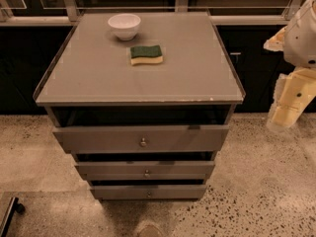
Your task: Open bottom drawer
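The bottom drawer [148, 191], a grey-brown flat front with a tiny round knob [149, 194] at its centre, sits lowest in the cabinet [59, 117], just above the speckled floor [256, 191]. A thin dark gap separates it from the middle drawer [145, 170] above. Over that comes the top drawer [142, 138], the widest-looking of the three, with the biggest knob. From this high angle it cannot be told how far any drawer stands out.

On the grey tabletop [98, 78], a white bowl [124, 25] stands near the far edge. A sponge [146, 54], green on top and yellow beneath, lies just in front of it and apart from it.

The robot's cream-coloured hand [289, 107] hangs at the right edge of the view. It is level with the tabletop's front corner, well apart from the cabinet and touching nothing. Its fingers are wide apart. The white arm [302, 31] rises above it.
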{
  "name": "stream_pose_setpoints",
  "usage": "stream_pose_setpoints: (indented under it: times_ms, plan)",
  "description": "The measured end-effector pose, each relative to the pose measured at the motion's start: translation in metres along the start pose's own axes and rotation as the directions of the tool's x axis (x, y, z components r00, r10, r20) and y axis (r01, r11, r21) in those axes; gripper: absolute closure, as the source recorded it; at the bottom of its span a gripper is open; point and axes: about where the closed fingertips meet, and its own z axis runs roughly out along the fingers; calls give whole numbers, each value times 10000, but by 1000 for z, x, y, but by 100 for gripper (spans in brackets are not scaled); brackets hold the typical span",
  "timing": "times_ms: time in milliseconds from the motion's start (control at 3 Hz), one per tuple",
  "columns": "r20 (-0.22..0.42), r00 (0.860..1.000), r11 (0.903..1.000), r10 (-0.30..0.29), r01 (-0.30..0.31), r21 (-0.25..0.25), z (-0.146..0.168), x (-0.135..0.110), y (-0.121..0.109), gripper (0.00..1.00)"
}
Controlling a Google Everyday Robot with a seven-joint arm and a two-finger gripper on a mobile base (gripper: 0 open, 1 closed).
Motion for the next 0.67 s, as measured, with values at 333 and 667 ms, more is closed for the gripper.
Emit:
stream_pose_setpoints:
  times_ms: [333, 667]
  plan:
    - [-14, 10000, 9998, 68, -68, 187, 1, 2, 0, 0]
    - [655, 9976, 9998, 218, -219, 13, 31, 20, 16, 0]
